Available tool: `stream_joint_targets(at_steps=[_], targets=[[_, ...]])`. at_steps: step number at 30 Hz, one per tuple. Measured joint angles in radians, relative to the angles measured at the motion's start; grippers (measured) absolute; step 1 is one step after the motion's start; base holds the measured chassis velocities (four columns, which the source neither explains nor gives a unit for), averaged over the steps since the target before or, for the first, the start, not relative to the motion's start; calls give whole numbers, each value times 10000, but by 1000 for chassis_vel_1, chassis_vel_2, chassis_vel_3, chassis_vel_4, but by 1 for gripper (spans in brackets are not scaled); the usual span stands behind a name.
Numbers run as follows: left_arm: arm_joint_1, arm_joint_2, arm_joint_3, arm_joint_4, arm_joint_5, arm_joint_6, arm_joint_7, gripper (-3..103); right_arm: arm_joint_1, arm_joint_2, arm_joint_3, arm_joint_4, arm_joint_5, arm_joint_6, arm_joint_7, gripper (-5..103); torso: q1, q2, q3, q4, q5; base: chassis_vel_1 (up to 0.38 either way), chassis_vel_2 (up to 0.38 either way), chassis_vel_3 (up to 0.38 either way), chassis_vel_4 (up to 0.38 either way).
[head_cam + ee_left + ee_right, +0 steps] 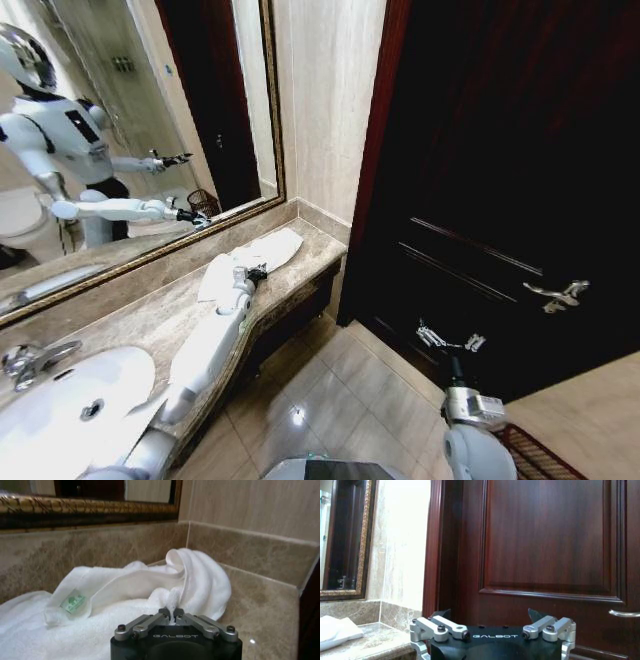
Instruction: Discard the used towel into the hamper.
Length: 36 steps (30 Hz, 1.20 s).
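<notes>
Left pincer point(171, 612) was clenched on a pinch of the towel point(150, 592), down on the marble worktop point(265, 603) near the mirror point(120, 120). It looked like a grab at a raised fold, so the cloth could lift in one piece. The towel lay crumpled, its length running along the worktop toward the far corner by the wall, one ridge standing up. Over by the dark door point(545, 536), the right pincer point(490, 617) hung released, jaws wide, idle above the floor. A reddish-brown hamper point(535, 455) sat just behind it.
</notes>
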Motion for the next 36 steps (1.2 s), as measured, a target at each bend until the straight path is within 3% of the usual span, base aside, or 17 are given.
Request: stream_joint_targets(at_steps=[6,13,19,22,27,36], targets=[[1021,115,-653,-1629,-30,-19,3,2,-34,86,-14,64,-4,0,1,100,1,0,0,0,-2,0,0,0,0],[3377,141,-2023,-4662,-20,-396,153,2,-17,154,-134,119,-23,0,-11,100,-2,2,-2,3,3,0,0,0,0],[4637,34,-2580,-6216,109,-606,238,2,14,206,-215,198,-71,0,-31,100,-2,2,-2,-2,1,0,0,0,0],[5751,-351,-3083,-7341,269,-860,293,2,66,214,-235,253,-62,-2,-37,100,-2,2,-2,-1,3,0,0,0,0],[6711,-805,-3342,-8136,680,-1180,394,2,71,174,-213,302,0,-13,-62,100,-2,2,-1,1,1,0,0,0,0],[8764,-2219,-3445,-9956,2115,-1849,172,2,186,107,-167,340,327,20,-81,100,-1,2,-1,1,4,0,0,0,0]])
